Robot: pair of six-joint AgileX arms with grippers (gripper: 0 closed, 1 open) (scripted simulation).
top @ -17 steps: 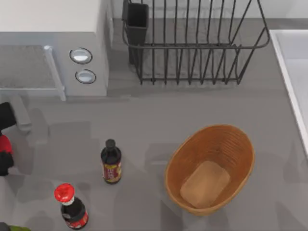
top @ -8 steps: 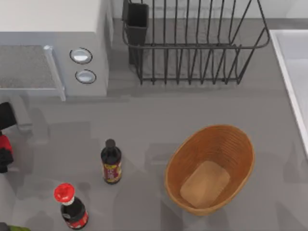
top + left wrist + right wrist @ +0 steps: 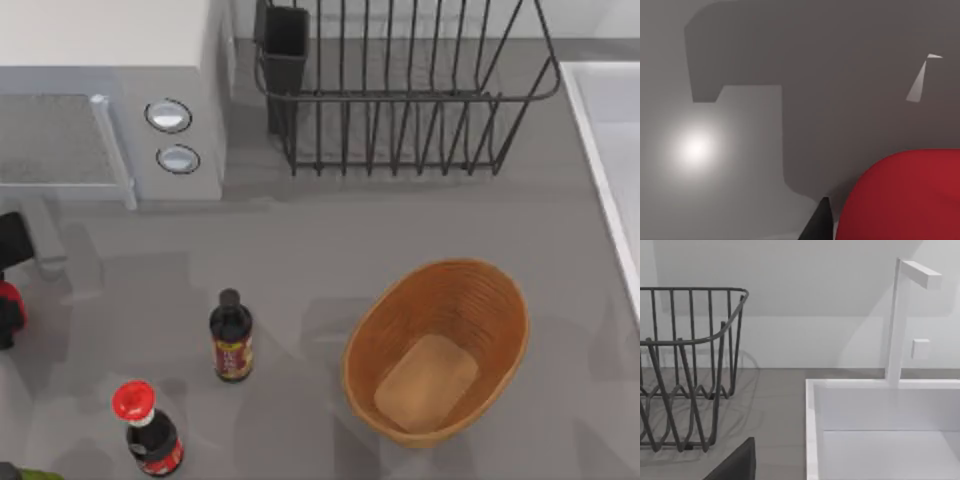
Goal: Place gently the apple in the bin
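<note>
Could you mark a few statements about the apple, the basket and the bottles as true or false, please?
1. The apple lies inside the basket. False: the basket holds nothing, and the apple is at the table's far left edge, at the left end effector.
2. Two bottles stand left of the basket. True: a black-capped bottle and a red-capped bottle.
3. The dish rack sits behind the basket, toward the wall. True.
4. The basket lies tipped on its side. False: it stands upright with its tan base showing.
5. The red-capped bottle is inside the dish rack. False: it stands on the table near the front left.
</note>
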